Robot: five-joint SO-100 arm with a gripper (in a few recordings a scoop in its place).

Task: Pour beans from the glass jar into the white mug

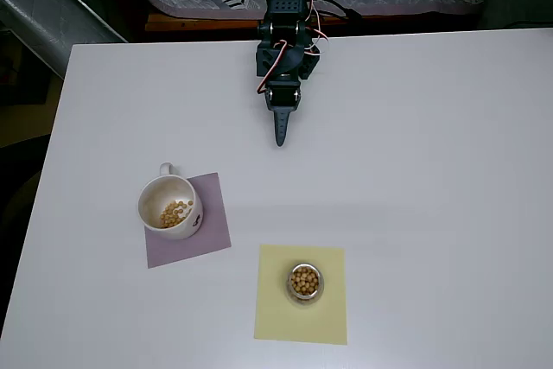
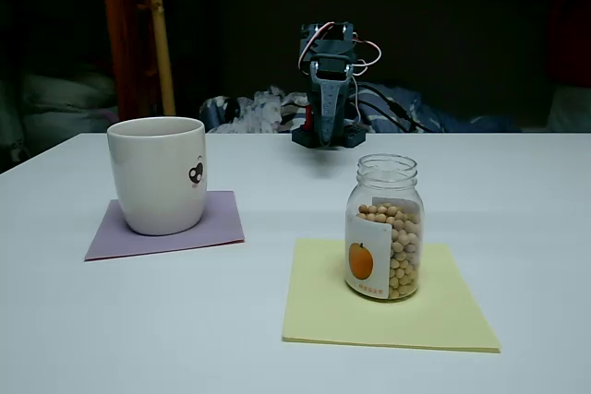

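near the table's (image 1: 432,170) front edge in the overhead view, the glass jar (image 1: 304,283) stands upright on a yellow sheet (image 1: 276,308), beans (image 2: 402,256) inside. left of it, the white mug (image 1: 170,205) sits on a purple sheet (image 1: 212,231). by the far edge, the gripper (image 1: 281,131) holds nothing, jaws together.

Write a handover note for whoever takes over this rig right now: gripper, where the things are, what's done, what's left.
Gripper: folded back near the arm's base at the table's far edge, pointing down, holding nothing; shut.
Glass jar: upright on the yellow mat, about two-thirds full of beans, untouched.
White mug: upright on the purple mat, some beans already inside.
Left: grasp the jar, carry it to the mug, pour.
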